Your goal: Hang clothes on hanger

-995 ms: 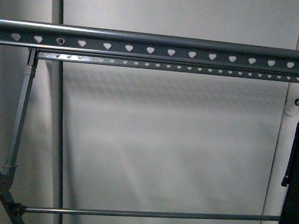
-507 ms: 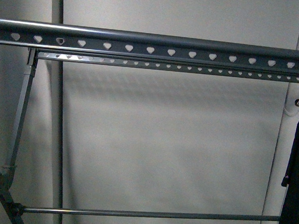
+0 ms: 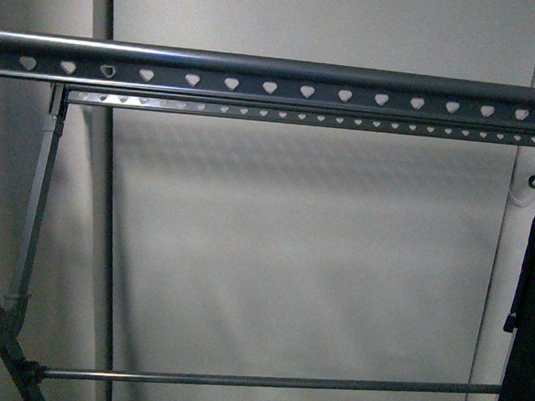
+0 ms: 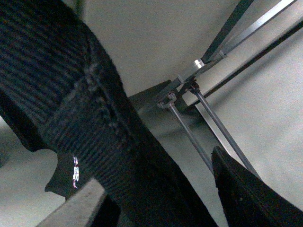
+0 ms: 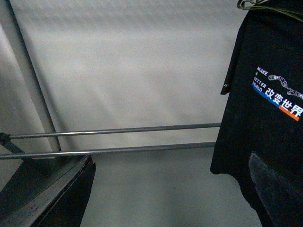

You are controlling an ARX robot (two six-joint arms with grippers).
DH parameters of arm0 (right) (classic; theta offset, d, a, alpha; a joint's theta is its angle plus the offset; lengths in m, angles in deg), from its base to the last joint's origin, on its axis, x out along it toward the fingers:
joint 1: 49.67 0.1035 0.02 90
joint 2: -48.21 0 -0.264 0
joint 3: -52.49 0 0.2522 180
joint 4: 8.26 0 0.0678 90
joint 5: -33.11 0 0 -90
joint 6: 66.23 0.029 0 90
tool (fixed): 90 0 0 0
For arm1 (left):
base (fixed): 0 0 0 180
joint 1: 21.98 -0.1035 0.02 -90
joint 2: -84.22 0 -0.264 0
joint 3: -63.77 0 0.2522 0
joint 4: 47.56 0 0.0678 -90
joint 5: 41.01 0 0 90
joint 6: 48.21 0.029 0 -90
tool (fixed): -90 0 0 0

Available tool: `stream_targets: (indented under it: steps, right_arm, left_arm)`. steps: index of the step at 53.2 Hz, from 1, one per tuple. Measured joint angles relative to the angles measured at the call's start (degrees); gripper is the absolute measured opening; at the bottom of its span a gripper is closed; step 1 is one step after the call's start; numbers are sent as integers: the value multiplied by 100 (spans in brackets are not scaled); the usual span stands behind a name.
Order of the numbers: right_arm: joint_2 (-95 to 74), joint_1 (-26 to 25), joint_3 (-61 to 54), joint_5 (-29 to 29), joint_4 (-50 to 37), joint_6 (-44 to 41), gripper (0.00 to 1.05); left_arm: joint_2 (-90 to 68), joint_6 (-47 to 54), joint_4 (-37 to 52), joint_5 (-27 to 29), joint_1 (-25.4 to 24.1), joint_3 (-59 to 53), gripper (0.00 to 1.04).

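The hanger, a grey metal rack, spans the front view; its top rail [image 3: 276,80] carries a row of heart-shaped holes. The clothes, a black T-shirt [image 5: 265,118] with white lettering and a blue-and-orange stripe, hang from a wire hook at the rack's right end, and only their dark edge [image 3: 531,311] shows in the front view. My right gripper [image 5: 165,198] is open and empty, facing the rack's lower bars, with the T-shirt just beyond one finger [image 5: 277,189]. My left gripper [image 4: 161,208] is open. A dark ribbed fabric mass [image 4: 71,90] crosses close in front of it.
Two thin lower bars [image 5: 118,137] of the rack run across the right wrist view. Crossed rack legs [image 3: 2,320] stand at the lower left of the front view. Behind the rack is a pale wall with a vertical pipe [image 3: 99,244].
The rack's lower left legs have drifted slightly in the front view. The top rail has shifted up slightly, and the dark shape at the lower left corner has left the view.
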Motion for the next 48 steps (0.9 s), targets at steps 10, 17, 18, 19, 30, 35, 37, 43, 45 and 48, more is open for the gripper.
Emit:
stream_targets:
  steps: [10,17,18,19,30,35,37,43,45,48]
  right_arm:
    - [0,0,0,0,0,2,97]
    - [0,0,0,0,0,0,97]
    - [0,0,0,0,0,0,97]
    - [0,0,0,0,0,0,97]
    - [0,0,0,-2,0,0,97]
    - [0,0,0,0,0,0,97]
    - [0,0,0,0,0,0,97]
    - [0,0,0,0,0,0,97]
    - [0,0,0,-2,0,0,97]
    - [0,0,0,0,0,0,97]
  left_arm:
    - [616,52,72,-1051,-210,-789,12]
    - [1626,522,-155,-2400,-216,-1635,4]
    - [1731,557,-210,-2479,-214,-1700,4]
    - [1928,691,-332,-2765,-208,-1818,4]
    - [3818,1714,-1502,-5042,-153,-2426,4]
    - [4321,2306,-1873,-5971,-96,-2389,4]
    - [4406,2629,-2090,-6395,-2,-2302,4]
    - [4164,4212,-2894,-7434,251,-1893,4]
    - [3858,4977,-3377,-7757,339,-1635,4]
    - [3338,6380,-3932,-7917,411,-1268,4]
